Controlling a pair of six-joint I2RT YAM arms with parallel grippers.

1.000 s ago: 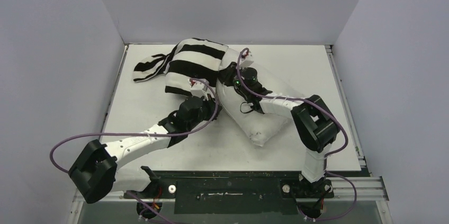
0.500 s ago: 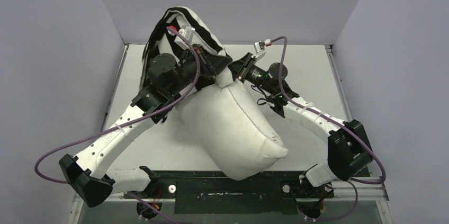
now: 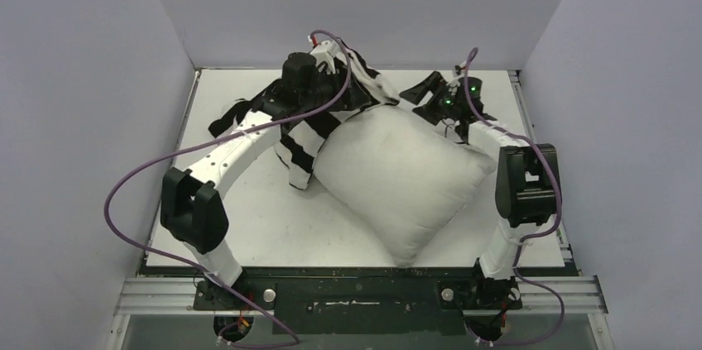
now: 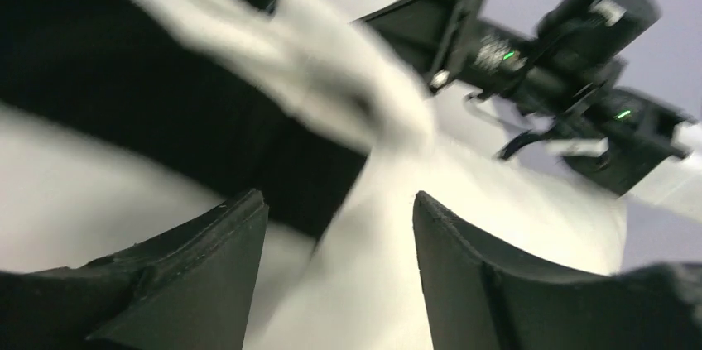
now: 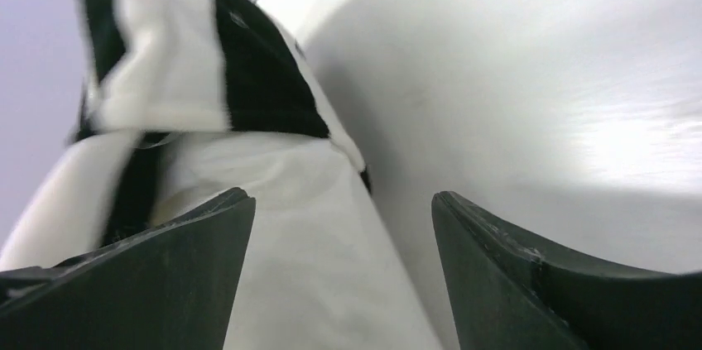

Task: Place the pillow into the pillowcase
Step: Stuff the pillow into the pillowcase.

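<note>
Here, a large plump off-white textured fabric pillow (image 3: 397,172) lies diagonally on the white desk (image 3: 248,218), mostly uncovered. The thin black-and-white striped pillowcase (image 3: 300,147) bunches at its far left corner. The left end effector (image 4: 335,201) is released, spread above that fabric. The right end effector (image 5: 339,197) is released too, near the pillow's far edge.

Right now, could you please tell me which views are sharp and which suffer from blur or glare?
Top external view: sharp and evenly lit, pillow and pillowcase crisp, soft shadows only. Left wrist view: the pillowcase stripes smear with motion blur. Right wrist view: milder blur on the cloth, and bright glare washes out the table at right.
</note>
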